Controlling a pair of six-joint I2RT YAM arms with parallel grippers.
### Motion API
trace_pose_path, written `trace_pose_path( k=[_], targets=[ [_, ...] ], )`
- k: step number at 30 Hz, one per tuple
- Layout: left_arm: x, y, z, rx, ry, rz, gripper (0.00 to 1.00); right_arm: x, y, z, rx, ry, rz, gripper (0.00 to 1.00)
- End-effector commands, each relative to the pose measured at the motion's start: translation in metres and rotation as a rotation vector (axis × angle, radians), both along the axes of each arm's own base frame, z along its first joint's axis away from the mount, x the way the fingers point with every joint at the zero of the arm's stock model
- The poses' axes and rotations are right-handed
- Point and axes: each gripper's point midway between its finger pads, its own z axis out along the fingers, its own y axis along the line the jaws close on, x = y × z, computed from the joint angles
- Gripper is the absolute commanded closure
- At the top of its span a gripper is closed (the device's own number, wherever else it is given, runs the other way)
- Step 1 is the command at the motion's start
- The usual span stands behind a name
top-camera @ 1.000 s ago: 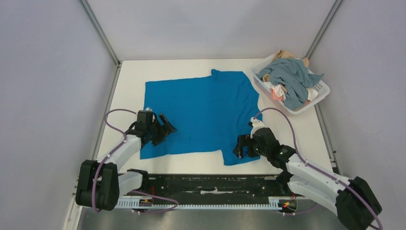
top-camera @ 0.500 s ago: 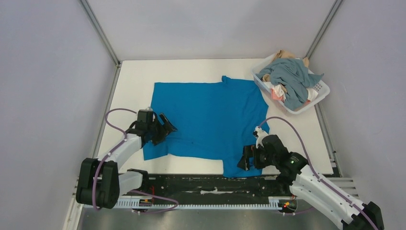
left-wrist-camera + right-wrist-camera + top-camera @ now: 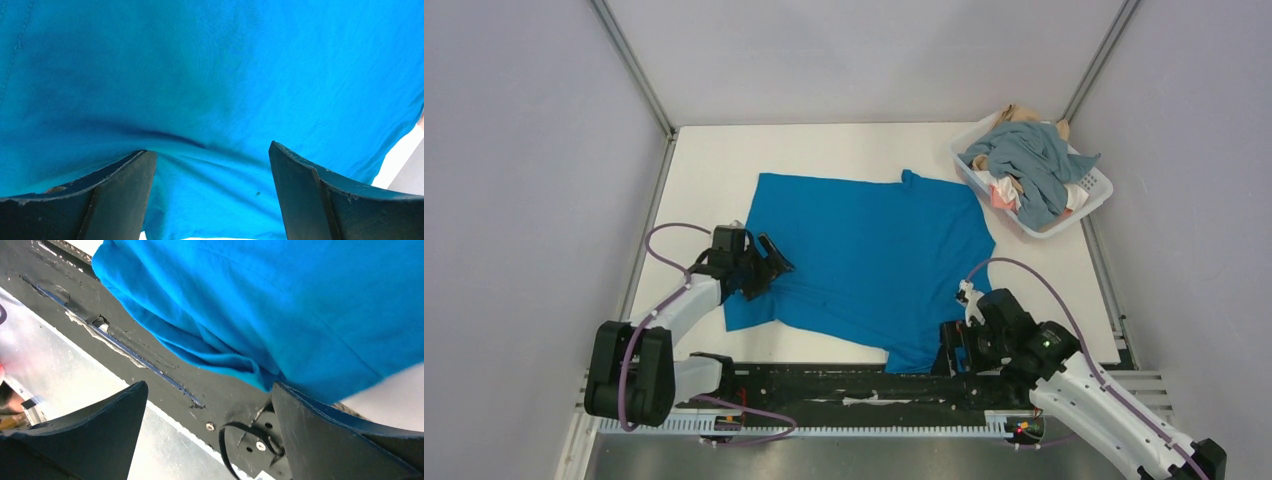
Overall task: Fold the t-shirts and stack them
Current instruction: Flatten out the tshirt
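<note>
Top external: the blue shirt (image 3: 874, 255) lies spread flat but skewed on the tabletop (image 3: 714, 170), its near right corner spilling over the near edge. My left tool (image 3: 769, 268) sits on the shirt's left edge, I judge as an anchor so the cloth can be squared up. My right tool (image 3: 951, 348) hangs low, just beside the spilled corner. The other shirts, a grey-blue one (image 3: 1029, 160) on top, are heaped in the basket (image 3: 969, 178) at the far right. Folding has not begun and 0 shirts are stacked.

Left wrist: the fingers (image 3: 120, 195) stand wide, both tips seemingly down on the blue cloth, with a small ridge bunched between them. Nothing is pinched. I read it as a press or the set-up for a pinch, and cannot tell which.

Right wrist: the fingers are wide here too, with nothing between them. The corner droops onto the black rail (image 3: 150, 365), right up against the right-hand tip. I would want it back on the tabletop before any fold, since it could snag there.
</note>
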Motion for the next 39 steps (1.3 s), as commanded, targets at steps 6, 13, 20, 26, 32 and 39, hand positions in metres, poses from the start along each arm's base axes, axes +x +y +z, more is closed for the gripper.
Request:
trace_pose_path(
  k=[6,13,20,26,32,39],
  targets=[
    [0.014,0.002,0.020,0.016,-0.036,0.014,0.10,0.113,-0.039,0.062,-0.325,-0.383,-0.326,0.02],
    [0.028,0.003,0.049,0.029,-0.096,0.010,0.10,0.209,-0.026,0.077,-0.397,-0.569,-0.479,0.02],
    [0.046,-0.010,0.036,-0.004,-0.045,-0.049,0.10,0.272,-0.015,0.038,-0.397,-0.532,-0.462,0.02],
    [0.064,-0.022,-0.003,-0.024,0.087,-0.092,0.10,0.311,-0.023,0.015,-0.458,-0.505,-0.474,0.02],
    [0.088,-0.033,-0.028,-0.059,0.158,-0.109,0.10,0.347,-0.024,-0.007,-0.442,-0.454,-0.489,0.02],
    [0.117,-0.030,-0.037,-0.013,0.209,-0.108,0.10,0.413,-0.020,-0.012,-0.406,-0.467,-0.486,0.02]
  ],
)
